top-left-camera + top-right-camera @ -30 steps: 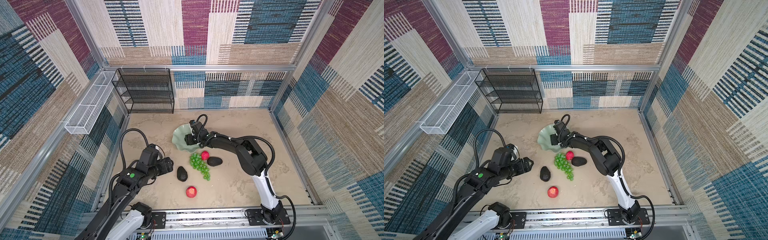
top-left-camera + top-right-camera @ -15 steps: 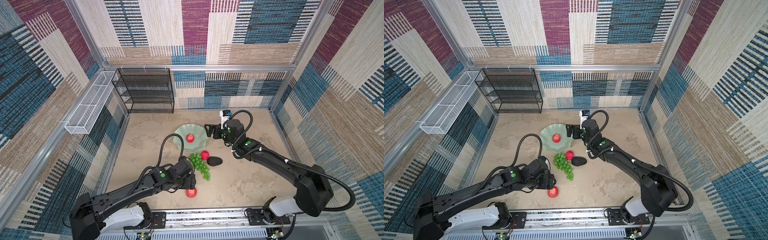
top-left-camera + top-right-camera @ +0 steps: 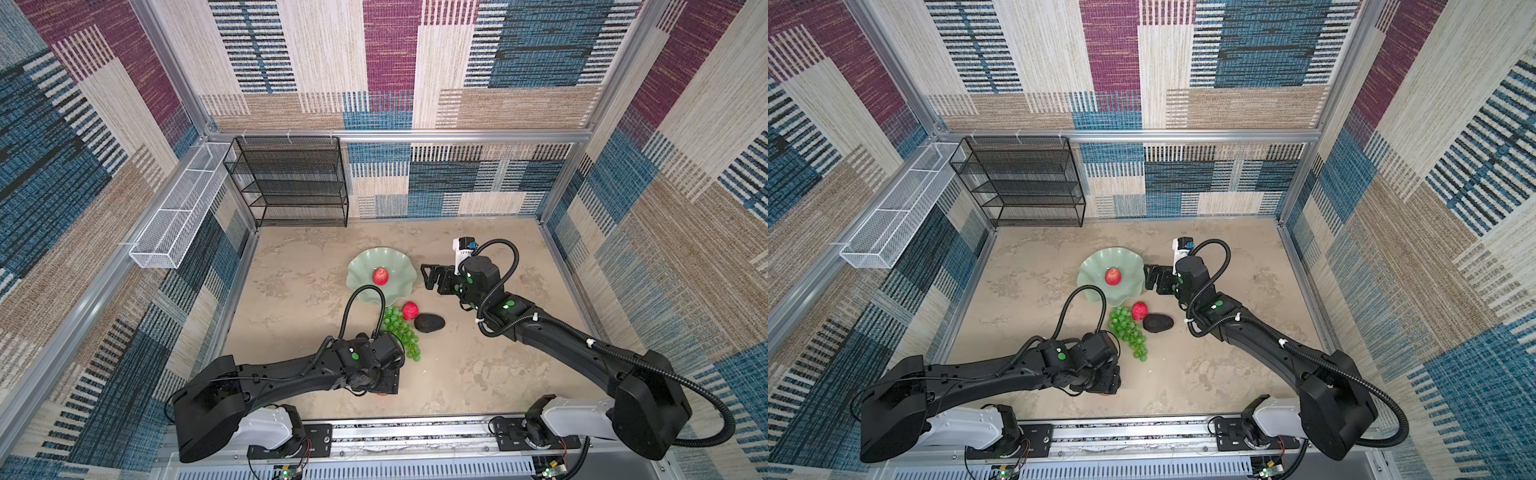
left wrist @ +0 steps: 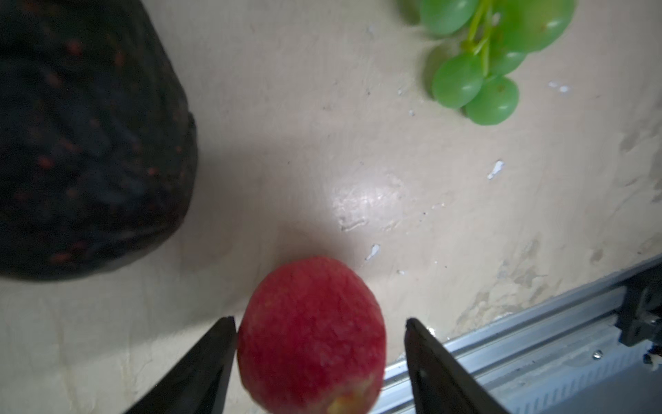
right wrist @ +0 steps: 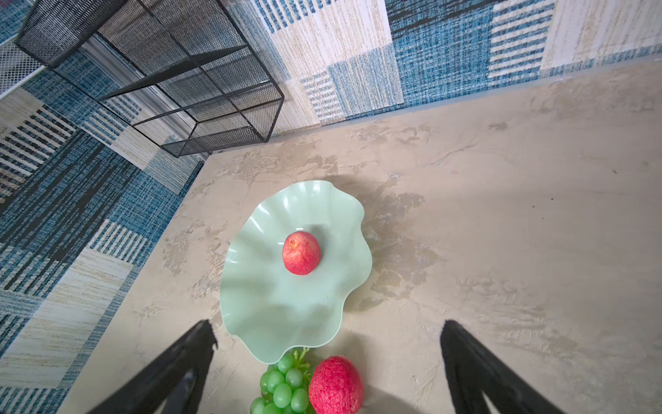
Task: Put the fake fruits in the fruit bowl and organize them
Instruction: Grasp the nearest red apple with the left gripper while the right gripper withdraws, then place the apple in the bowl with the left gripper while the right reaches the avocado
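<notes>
The pale green fruit bowl (image 3: pixel 361 270) (image 3: pixel 1096 270) (image 5: pixel 272 315) holds one red fruit (image 3: pixel 380 276) (image 5: pixel 301 252). Just in front of it lie the green grapes (image 3: pixel 401 332) (image 5: pixel 283 387), a second red fruit (image 3: pixel 410 310) (image 5: pixel 336 385) and a dark avocado (image 3: pixel 429 322). My left gripper (image 4: pixel 320 324) straddles a third red fruit (image 4: pixel 311 340) near the front rail. One finger touches it and the other stands a little off. Another avocado (image 4: pixel 82 143) lies beside it. My right gripper (image 3: pixel 430 277) (image 5: pixel 327 324) hangs wide open and empty to the right of the bowl.
A black wire shelf rack (image 3: pixel 291 183) stands at the back left, with a white mesh basket (image 3: pixel 174 220) on the left wall. The metal front rail (image 4: pixel 519 333) runs close in front of the left gripper. Patterned walls enclose the table.
The left arm reached in over the front red fruit and its jaws narrowed around it. The right gripper left a red fruit in the bowl, opened wide and drew back to the right.
</notes>
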